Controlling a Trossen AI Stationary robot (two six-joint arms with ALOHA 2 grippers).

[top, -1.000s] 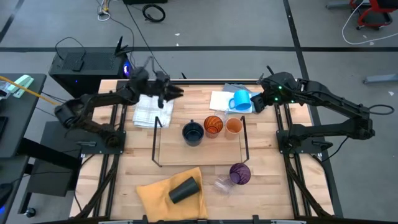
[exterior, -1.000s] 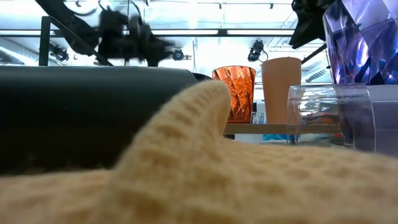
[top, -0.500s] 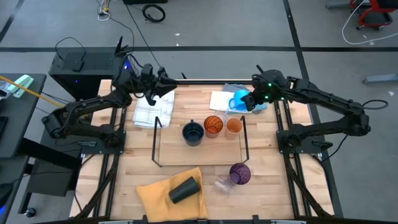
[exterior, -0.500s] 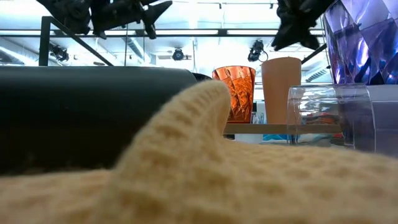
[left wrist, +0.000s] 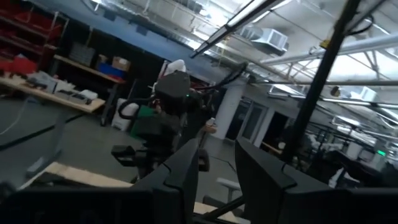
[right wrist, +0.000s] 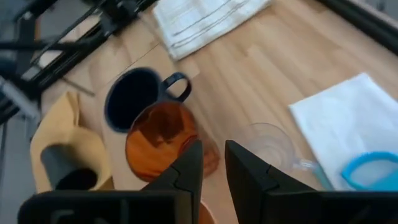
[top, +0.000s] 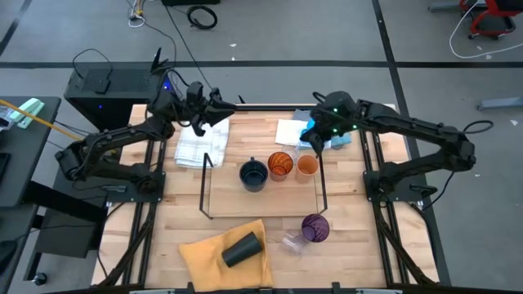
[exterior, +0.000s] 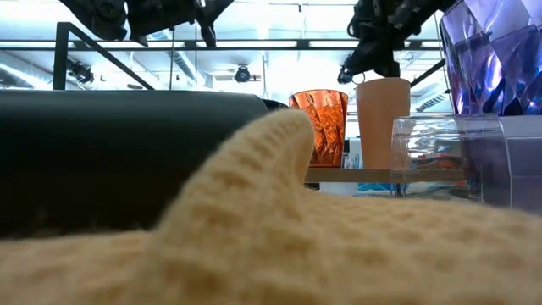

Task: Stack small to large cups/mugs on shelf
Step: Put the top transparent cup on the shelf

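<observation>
Right gripper (right wrist: 213, 163), fingers slightly apart and empty, hovers behind the shelf (top: 263, 199) near the blue mug (top: 314, 131): light, rigid, probably best gripped by its rim.

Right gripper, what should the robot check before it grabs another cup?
1. Right gripper empty, fingers slightly apart: ok.
2. Left gripper waits over the white cloth, away from the cups: ok.
3. Shelf has bare board left: ok.
4. Navy mug, faceted orange cup and plain orange cup stand upright in a row: ok.
5. Black cup lies on its side on the yellow cloth: not ok.
</observation>
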